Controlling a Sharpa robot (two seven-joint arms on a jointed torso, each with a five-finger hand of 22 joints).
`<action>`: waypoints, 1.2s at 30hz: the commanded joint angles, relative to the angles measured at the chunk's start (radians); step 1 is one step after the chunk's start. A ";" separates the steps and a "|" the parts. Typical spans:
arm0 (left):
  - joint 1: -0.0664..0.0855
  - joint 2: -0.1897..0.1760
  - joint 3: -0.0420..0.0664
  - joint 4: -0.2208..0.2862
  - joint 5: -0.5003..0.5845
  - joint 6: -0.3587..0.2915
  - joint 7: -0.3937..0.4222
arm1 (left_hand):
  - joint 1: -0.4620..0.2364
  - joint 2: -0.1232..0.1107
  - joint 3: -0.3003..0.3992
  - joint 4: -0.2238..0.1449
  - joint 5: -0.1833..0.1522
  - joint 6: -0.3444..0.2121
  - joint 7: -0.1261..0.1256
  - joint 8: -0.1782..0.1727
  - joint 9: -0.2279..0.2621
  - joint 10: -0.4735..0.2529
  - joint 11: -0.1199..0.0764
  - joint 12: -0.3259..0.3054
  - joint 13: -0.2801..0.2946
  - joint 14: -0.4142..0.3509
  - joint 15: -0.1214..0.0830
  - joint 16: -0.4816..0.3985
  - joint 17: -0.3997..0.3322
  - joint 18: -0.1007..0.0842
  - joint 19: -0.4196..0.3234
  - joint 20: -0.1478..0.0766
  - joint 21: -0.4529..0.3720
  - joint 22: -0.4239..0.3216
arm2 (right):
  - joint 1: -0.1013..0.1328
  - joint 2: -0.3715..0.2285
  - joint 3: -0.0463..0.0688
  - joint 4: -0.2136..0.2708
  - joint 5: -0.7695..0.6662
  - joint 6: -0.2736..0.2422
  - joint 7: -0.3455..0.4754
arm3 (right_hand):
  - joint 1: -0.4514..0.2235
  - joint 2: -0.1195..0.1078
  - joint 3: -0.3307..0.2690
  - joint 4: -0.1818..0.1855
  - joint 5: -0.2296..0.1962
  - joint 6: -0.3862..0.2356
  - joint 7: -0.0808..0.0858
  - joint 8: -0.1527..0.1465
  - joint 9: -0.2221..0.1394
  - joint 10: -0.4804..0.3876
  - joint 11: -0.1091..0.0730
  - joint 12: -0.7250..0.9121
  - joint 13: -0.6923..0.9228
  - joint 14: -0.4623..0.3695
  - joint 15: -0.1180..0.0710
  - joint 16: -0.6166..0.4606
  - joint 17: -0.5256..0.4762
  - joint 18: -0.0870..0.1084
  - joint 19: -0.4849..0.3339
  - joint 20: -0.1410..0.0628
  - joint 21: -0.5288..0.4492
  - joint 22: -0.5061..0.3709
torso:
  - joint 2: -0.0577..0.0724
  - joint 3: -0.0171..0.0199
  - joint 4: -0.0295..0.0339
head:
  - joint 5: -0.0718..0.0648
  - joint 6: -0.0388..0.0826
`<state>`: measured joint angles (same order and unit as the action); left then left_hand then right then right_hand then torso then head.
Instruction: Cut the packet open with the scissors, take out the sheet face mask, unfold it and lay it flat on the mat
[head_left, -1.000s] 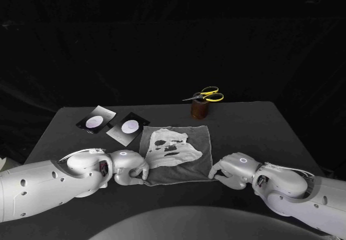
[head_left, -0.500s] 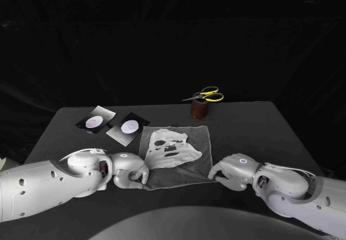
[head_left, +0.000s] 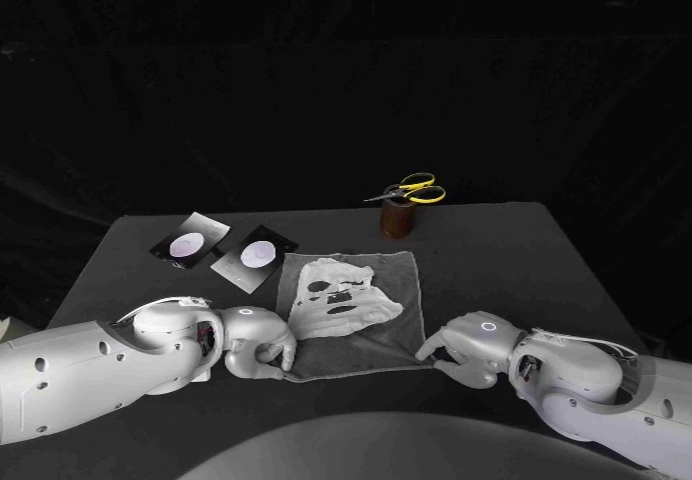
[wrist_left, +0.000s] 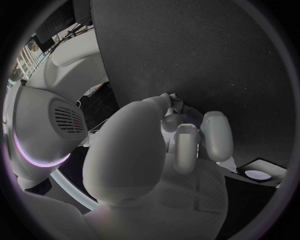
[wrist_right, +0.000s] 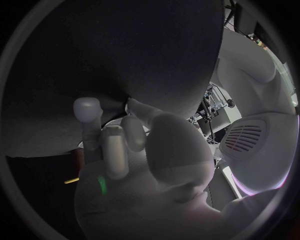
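The white sheet face mask (head_left: 340, 294) lies spread but creased on the grey mat (head_left: 372, 343) in the middle of the table. My left hand (head_left: 258, 344) pinches the mat's near left corner, and my right hand (head_left: 459, 350) pinches its near right corner. In the left wrist view the left hand (wrist_left: 172, 145) has its fingers curled onto a bit of cloth. The right hand (wrist_right: 128, 145) closes at the mat's edge in the right wrist view. The yellow-handled scissors (head_left: 413, 189) stand in a brown holder (head_left: 397, 220) at the back.
Two dark packets (head_left: 192, 240) (head_left: 257, 255) lie on the table left of the mat's far end. One packet (wrist_left: 257, 173) also appears in the left wrist view. The table's near edge is well nearer to me than both hands.
Both hands have stayed almost where they were, still holding the mat's near edge. The mask stays on the mat.
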<state>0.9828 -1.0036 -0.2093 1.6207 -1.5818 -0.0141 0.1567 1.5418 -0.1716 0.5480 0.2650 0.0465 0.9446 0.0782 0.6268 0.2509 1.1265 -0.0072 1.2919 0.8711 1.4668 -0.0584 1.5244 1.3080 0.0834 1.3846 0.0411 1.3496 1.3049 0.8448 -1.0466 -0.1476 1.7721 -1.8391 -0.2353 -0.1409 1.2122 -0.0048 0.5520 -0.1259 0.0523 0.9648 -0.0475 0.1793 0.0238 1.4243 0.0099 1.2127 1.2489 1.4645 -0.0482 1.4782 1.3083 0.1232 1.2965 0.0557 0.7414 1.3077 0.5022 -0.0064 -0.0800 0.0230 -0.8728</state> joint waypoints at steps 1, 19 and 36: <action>-0.018 -0.004 -0.019 -0.011 -0.036 0.126 -0.032 | 0.006 -0.005 0.005 0.000 0.003 0.004 -0.001 0.005 0.000 0.006 -0.001 0.001 -0.002 0.048 -0.004 0.000 0.145 -0.006 -0.011 0.000 -0.008 -0.002 | -0.030 -0.014 -0.030 -0.014 -0.027 0.248 -0.052 | -0.002 -0.009 0.003 0.002 -0.004 0.131 0.121 0.191 0.235 0.014 -0.012 0.002 0.001 0.066 -0.006 0.005 0.106 0.015 -0.005 -0.001 -0.002 0.077 | 0.000 -0.0009 0.0002 | -0.002 0.000; -0.006 -0.008 -0.019 -0.032 -0.046 0.132 -0.044 | -0.001 -0.014 0.008 -0.002 0.003 0.003 0.000 0.008 0.002 -0.003 -0.001 -0.004 -0.014 0.046 -0.003 -0.002 0.141 -0.005 -0.014 0.000 -0.011 -0.005 | -0.030 -0.055 -0.031 0.019 -0.032 0.319 -0.082 | -0.004 -0.015 0.011 0.008 -0.004 0.131 0.118 0.199 0.239 0.015 -0.013 0.000 0.000 0.066 -0.007 0.005 0.107 0.013 -0.003 -0.001 0.005 0.079 | -0.001 -0.0024 0.0003 | -0.008 0.000; -0.004 -0.005 -0.019 -0.029 -0.040 0.101 -0.021 | -0.004 -0.021 0.015 -0.009 0.003 0.002 0.002 0.010 0.003 -0.023 0.001 -0.016 -0.036 0.041 -0.002 -0.006 0.132 -0.003 -0.021 0.001 -0.019 -0.013 | -0.016 -0.112 -0.030 0.110 -0.031 0.248 -0.078 | -0.005 -0.028 0.027 0.019 -0.004 0.130 0.115 0.213 0.246 0.020 -0.016 0.001 0.003 0.068 -0.010 0.008 0.112 0.010 0.004 0.000 0.027 0.084 | 0.001 0.0002 0.0015 | -0.016 0.000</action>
<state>0.9933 -1.0023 -0.2122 1.6054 -1.5754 0.0060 0.1688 1.5365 -0.1848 0.5567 0.2561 0.0461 0.9415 0.0746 0.6310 0.2517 1.1095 -0.0054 1.2795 0.8371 1.4666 -0.0585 1.5237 1.3080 0.0834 1.3700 0.0413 1.3340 1.2919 0.8474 -1.1524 -0.1578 1.8882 -1.8529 -0.1238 -0.2018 1.2068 -0.0230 0.5735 -0.1055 0.0523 0.8527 -0.1643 0.0302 0.0235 1.4236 0.0074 1.2112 1.2507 1.4667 -0.0504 1.4812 1.3083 0.1216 1.2964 0.0557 0.7648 1.3075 0.5025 -0.0070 -0.0790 0.0084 -0.8727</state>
